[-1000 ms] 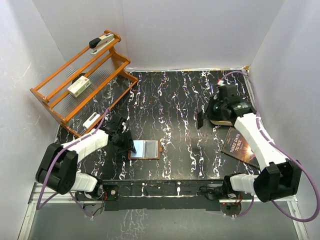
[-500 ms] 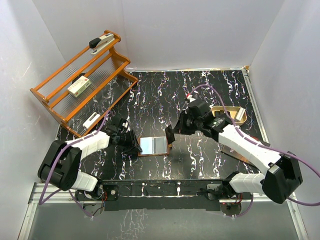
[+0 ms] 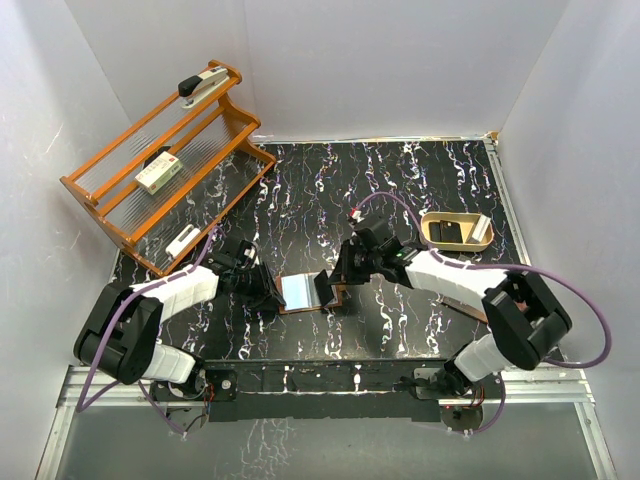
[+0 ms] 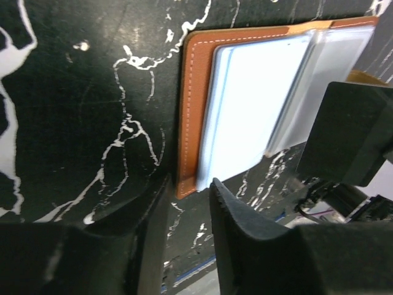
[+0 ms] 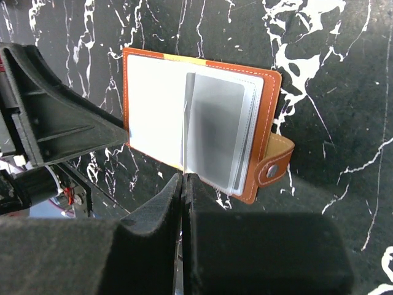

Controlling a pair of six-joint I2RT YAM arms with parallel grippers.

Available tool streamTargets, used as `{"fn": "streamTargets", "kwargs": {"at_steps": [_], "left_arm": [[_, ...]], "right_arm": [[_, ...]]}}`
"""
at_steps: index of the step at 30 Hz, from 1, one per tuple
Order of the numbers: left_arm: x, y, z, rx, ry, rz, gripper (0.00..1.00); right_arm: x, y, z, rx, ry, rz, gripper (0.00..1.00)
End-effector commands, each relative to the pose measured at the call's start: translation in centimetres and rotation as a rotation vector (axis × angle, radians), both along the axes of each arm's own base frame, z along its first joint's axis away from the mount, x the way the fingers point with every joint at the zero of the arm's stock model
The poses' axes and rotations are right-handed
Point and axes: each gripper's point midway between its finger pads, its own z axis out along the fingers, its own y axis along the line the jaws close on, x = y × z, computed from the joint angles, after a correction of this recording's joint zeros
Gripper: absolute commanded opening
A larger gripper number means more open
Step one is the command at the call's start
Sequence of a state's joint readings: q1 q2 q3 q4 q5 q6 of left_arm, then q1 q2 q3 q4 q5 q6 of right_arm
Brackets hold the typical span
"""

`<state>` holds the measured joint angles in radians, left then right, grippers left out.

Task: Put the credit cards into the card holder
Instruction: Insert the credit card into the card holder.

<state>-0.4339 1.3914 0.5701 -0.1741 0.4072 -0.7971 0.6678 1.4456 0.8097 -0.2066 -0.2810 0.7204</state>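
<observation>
Card holder (image 3: 303, 292) lies spread open and flat on the desk, close to the near edge and a little left of its middle, with the snap tab (image 5: 273, 167) on its right side. Left pincer (image 4: 188, 186): jaws a small gap apart, bracketing the holder's left near corner; can't tell whether they clamp it or only pin it. Right pincer (image 5: 183, 177): jaws pressed together on a credit card (image 5: 184, 132), which shows edge-on as a thin sliver, free edge at the fold where the clear sleeves (image 5: 216, 129) begin. My read on handling: the card is light, stiff and slick, so your end grip should hold only if you push straight along its plane. Load it sideways and it will likely pivot or slip. The holder is soft leather with limp film pockets, probably light enough to skate on the desk, so use the left pincer at the cover edge as your stop. Feed a corner in first, at a shallow angle. The dark item in the tan tray (image 3: 482, 233) by the right edge may be another card, but it's too small to tell.
</observation>
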Motion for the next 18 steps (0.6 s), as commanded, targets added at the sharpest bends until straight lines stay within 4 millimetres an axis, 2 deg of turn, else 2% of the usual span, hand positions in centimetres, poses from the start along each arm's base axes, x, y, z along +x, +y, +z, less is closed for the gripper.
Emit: {"fn": "streamTargets", "kwargs": {"at_steps": [1,10,18], "left_arm": [[0.3,0.6,0.5,0.043,-0.012,0.001,0.27],[0.2,0.7,0.2,0.050,-0.017,-0.011,0.11],[-0.1,0.8,-0.4,0.050,-0.008,-0.015,0.09]], "right_arm": [[1.2,2.1,1.5,0.085,-0.068,0.041,0.00],[1.3,3.0,0.9,0.113,-0.051,0.059,0.00],[1.3,3.3,-0.1,0.111,-0.050,0.075,0.00]]}}
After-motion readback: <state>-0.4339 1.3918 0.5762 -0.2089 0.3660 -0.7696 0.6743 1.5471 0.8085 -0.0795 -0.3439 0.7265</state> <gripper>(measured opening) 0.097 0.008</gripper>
